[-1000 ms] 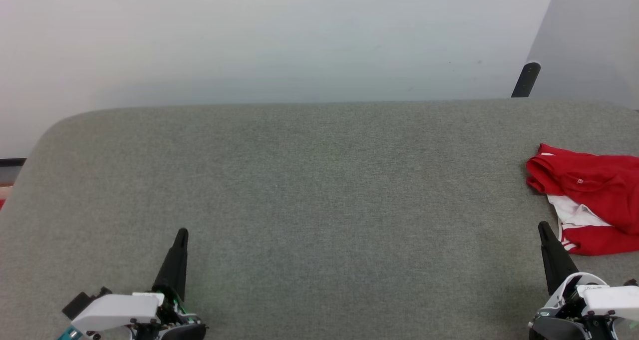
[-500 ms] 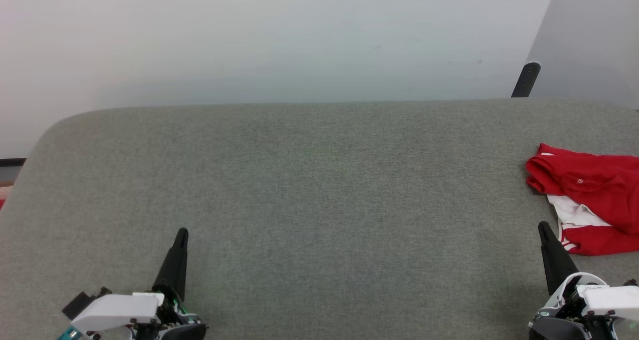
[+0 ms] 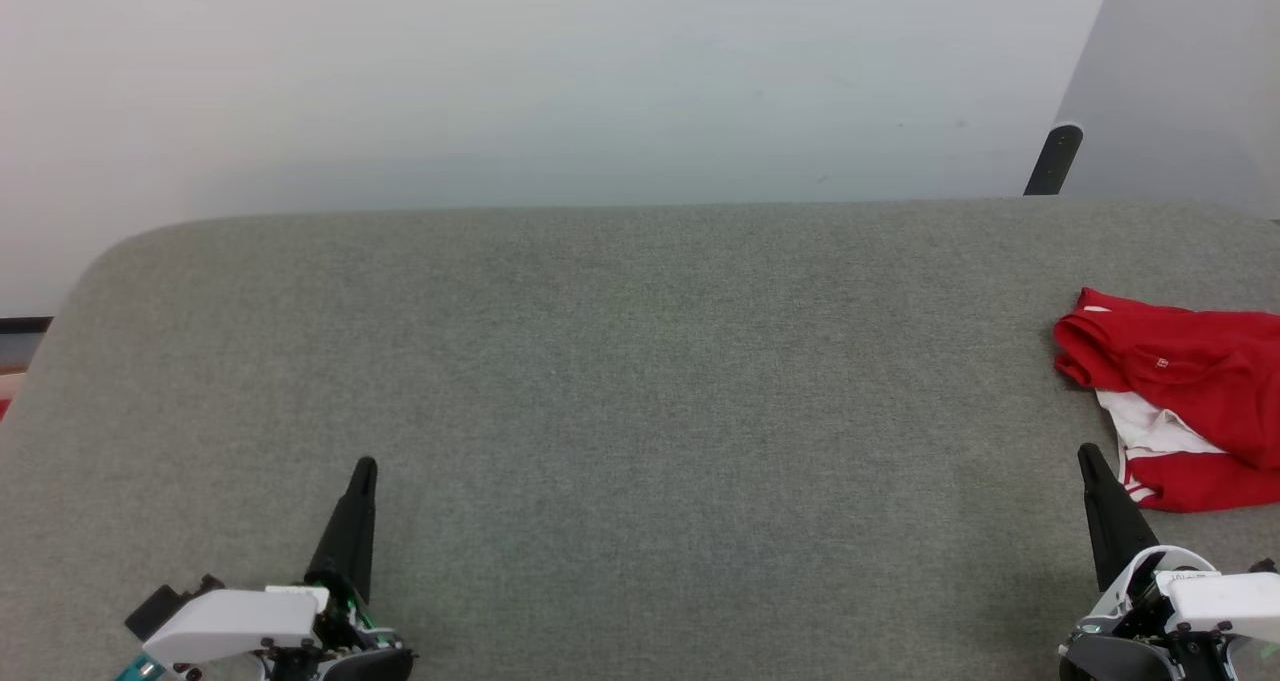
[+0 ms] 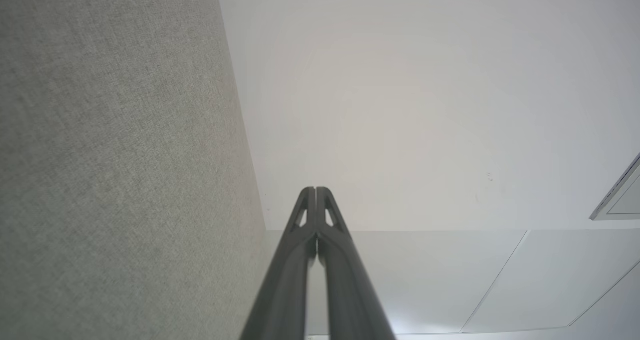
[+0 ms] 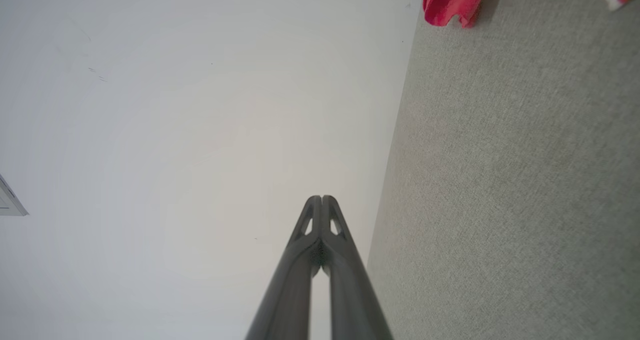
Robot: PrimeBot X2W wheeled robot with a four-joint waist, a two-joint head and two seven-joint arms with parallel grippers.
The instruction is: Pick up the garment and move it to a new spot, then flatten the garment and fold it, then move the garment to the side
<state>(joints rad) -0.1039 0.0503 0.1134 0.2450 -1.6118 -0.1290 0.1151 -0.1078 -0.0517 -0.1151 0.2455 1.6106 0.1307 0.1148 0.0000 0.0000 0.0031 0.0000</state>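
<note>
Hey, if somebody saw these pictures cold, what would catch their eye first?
The crumpled red jersey stands out, lying at the right edge of the grey table with some white lining showing. Then come the two dark pointed tools at the bottom of the head view, both shut and empty. The left tool is at lower left and the right tool is close by the jersey.

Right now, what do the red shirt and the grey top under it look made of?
The red shirt: probably thin, smooth sports cloth; it crumples into soft folds. The grey top: looks like matte woven fabric, maybe felt-like; a fine weave grain shows up close.
</note>
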